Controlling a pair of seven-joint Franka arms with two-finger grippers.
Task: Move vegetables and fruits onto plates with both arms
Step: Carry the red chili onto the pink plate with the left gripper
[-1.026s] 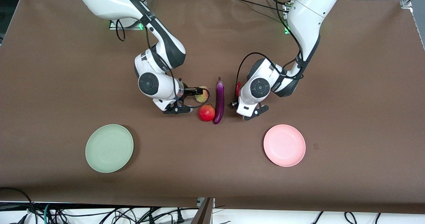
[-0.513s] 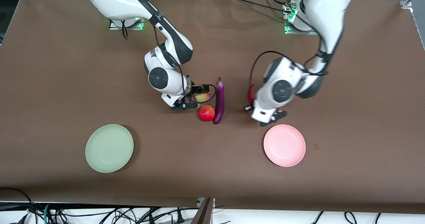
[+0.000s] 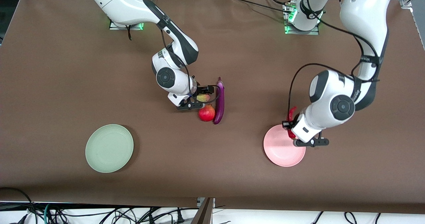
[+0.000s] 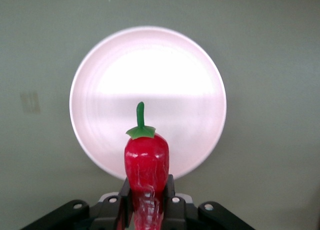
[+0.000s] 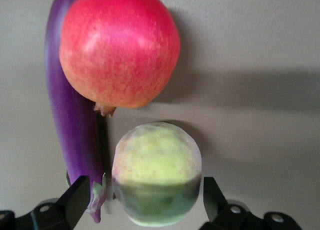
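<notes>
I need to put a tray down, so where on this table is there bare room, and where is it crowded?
Bare cloth lies between the green plate and pink plate, and around the green plate. It is crowded mid-table: peach, pomegranate and eggplant huddle at the open right gripper. The left gripper holds the chili over the pink plate.

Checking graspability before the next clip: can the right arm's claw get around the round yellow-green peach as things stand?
Probably yes. The right claw is open with a finger either side of the round yellow-green peach. The long purple eggplant lies close beside one finger, so that side is tight.
</notes>
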